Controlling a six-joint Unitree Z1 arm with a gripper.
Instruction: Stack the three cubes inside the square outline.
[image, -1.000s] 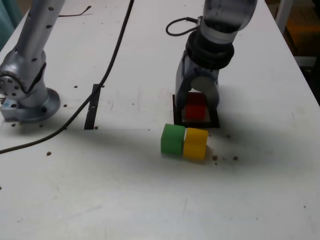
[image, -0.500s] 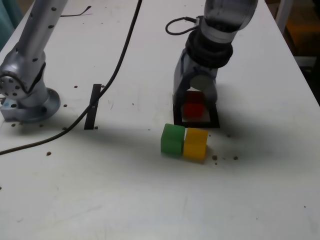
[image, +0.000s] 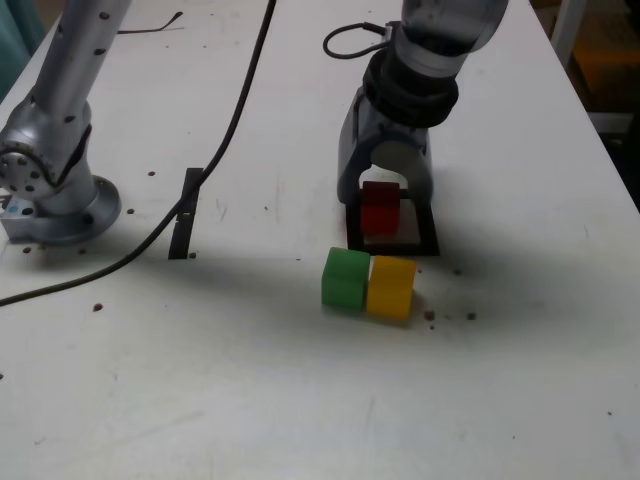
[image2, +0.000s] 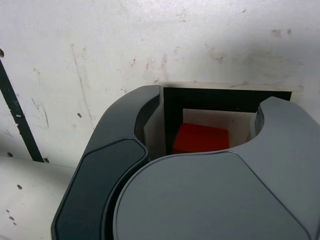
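The red cube (image: 380, 208) (image2: 200, 139) sits on the table inside the square outline (image: 410, 250) (image2: 225, 97). My gripper (image: 383, 200) (image2: 210, 107) hangs straight over it, open, one finger on each side. The wrist view shows a gap between the cube and each finger. In front of the outline, the green cube (image: 346, 278) and the yellow cube (image: 391, 287) touch side by side, green on the exterior view's left.
A narrow black strip (image: 186, 213) (image2: 17, 117) lies on the white table at the exterior view's left of the outline. The arm's base (image: 50, 190) stands at the far left, and a black cable (image: 220, 130) runs across the table past the strip.
The jaws have opened away from the red cube, which now stands free inside the outline. The gripper has shifted slightly up and towards the exterior view's left.
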